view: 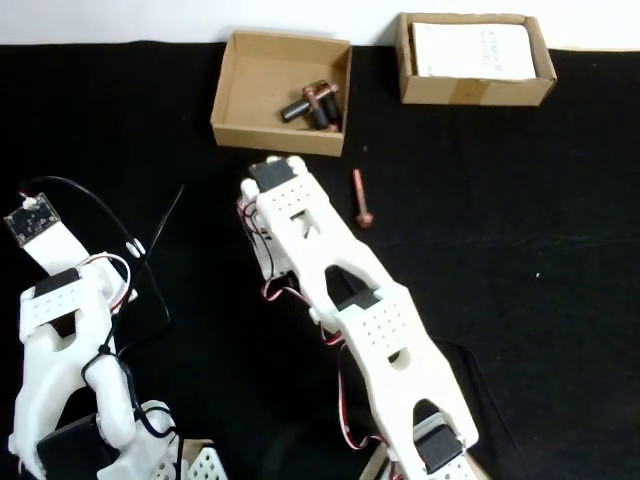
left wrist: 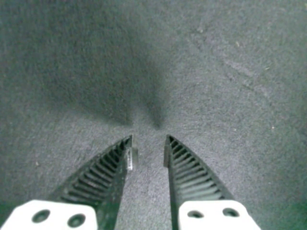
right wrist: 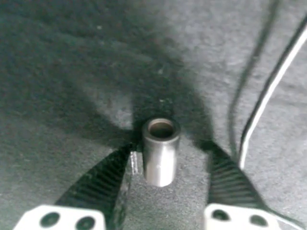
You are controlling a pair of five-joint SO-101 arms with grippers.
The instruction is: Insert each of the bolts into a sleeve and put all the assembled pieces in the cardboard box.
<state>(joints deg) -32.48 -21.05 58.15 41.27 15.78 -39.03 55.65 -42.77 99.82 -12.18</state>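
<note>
Left arm [view: 60, 330]: positioned at the left edge of the black cloth [view: 520, 250]. Left gripper [left wrist: 148, 143]: jaws parted by a narrow gap, nothing between them, bare cloth beneath.

Right arm [view: 350, 290]: extended diagonally from the lower centre toward the cardboard box [view: 275, 135], with its wrist just short of the box's near wall. Right gripper [right wrist: 169, 148]: jaws spread wide, not clamped on anything. One sleeve [right wrist: 160, 153] stands upright on the cloth between the jaws, bore facing up. It is close beside one finger and clear of the other. Whether it touches the nearer finger cannot be determined.

Cardboard box: contains several assembled pieces [view: 312, 105], grouped toward its right side.

One bolt [view: 361, 197] lies flat on the cloth, just right of the right arm's wrist and near the box's right corner, apart from both.

A second box [view: 470, 92] sits at the far right and holds a white sheet [view: 472, 48]
</note>
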